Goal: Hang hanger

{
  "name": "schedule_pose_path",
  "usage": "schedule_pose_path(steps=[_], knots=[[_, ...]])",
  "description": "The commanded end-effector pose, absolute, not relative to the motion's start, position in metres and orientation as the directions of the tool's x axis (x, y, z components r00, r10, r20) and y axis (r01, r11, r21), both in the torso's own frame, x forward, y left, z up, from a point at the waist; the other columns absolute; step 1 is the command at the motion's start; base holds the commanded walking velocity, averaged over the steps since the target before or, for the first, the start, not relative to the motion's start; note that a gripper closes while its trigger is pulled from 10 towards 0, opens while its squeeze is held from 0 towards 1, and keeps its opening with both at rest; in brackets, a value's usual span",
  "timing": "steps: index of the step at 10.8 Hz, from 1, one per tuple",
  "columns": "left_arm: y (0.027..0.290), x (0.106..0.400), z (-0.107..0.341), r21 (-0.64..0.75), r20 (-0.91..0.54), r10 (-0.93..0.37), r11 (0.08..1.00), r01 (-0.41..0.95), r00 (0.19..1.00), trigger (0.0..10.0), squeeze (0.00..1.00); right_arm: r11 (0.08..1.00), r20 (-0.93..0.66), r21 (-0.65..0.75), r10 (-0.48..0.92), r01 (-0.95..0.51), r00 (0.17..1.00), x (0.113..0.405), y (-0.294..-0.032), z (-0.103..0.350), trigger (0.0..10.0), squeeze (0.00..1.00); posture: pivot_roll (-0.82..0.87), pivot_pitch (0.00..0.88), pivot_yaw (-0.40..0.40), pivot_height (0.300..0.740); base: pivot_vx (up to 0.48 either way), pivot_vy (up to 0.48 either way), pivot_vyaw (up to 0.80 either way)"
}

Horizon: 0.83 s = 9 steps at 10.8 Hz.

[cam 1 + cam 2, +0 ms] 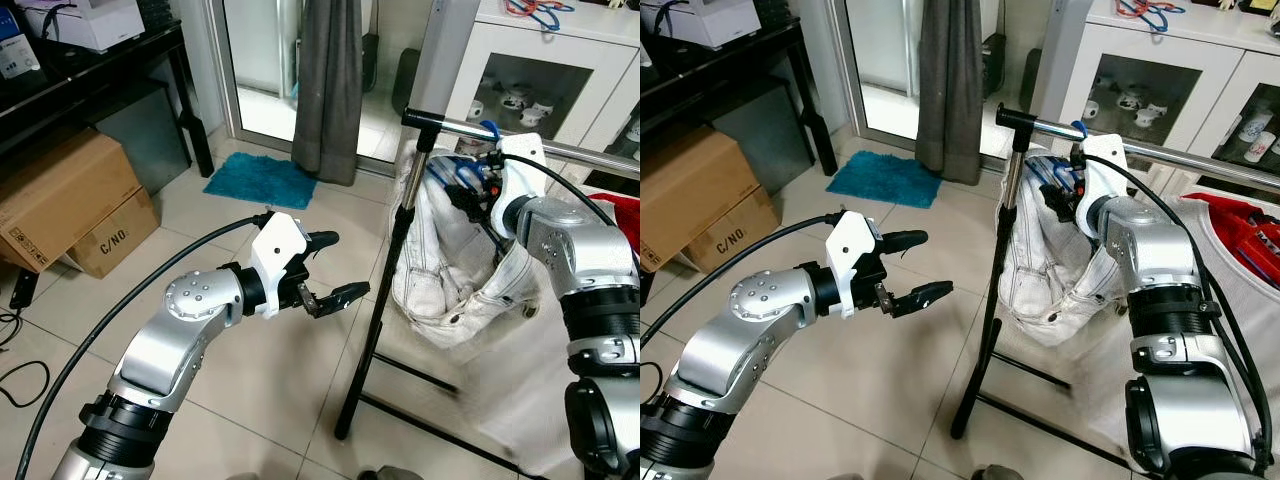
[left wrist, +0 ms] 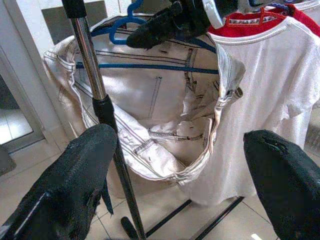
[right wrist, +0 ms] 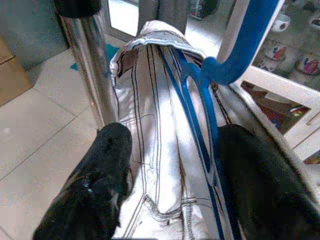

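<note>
A blue hanger [image 3: 200, 100] carrying a white denim garment [image 1: 450, 270] hangs with its hook at the rack's chrome rail [image 1: 460, 128], right beside the upright pole [image 1: 385, 290]. My right gripper [image 3: 170, 145] is up at the hanger's neck; its fingers are spread, with the blue wire and the denim between them. From the head it sits just under the rail, right gripper [image 1: 470, 195]. My left gripper [image 1: 350, 264] hovers open in mid-air to the left of the pole, at about waist height of the rack, holding nothing.
A white T-shirt [image 2: 270, 100] and a red garment [image 1: 1240, 225] hang further along the rail. The rack's black floor legs [image 1: 400, 360] spread ahead. Cardboard boxes [image 1: 60, 195], a teal mat [image 1: 262, 178], a grey curtain [image 1: 327, 80] and a white glass cabinet [image 1: 540, 80] surround the spot.
</note>
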<state>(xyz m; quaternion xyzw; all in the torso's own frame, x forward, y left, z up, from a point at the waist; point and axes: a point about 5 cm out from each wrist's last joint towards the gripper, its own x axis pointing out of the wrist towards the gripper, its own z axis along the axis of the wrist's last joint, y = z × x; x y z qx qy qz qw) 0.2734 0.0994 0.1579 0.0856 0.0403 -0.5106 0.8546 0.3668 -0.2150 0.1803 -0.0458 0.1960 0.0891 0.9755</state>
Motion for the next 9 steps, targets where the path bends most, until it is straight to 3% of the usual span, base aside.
schedule_pose_path(steps=[1, 9], knots=[[0.101, 0.276, 0.160, 0.120, -0.160, -0.863, 0.465, 0.877, 0.479, 10.0, 0.00, 0.979, -0.364, -0.049, 0.166, -0.196, 0.917, 0.367, -0.217, 0.193, 0.0, 0.00, -0.01, 0.000, -0.003, 0.740, 0.000, 0.000, 0.00], [0.098, 0.275, 0.156, 0.129, -0.177, -0.869, 0.445, 0.886, 0.463, 10.0, 0.00, 0.983, -0.420, -0.035, 0.151, -0.182, 0.895, 0.369, -0.223, 0.179, 0.0, 0.00, -0.01, 0.000, -0.006, 0.740, 0.000, 0.000, 0.00]])
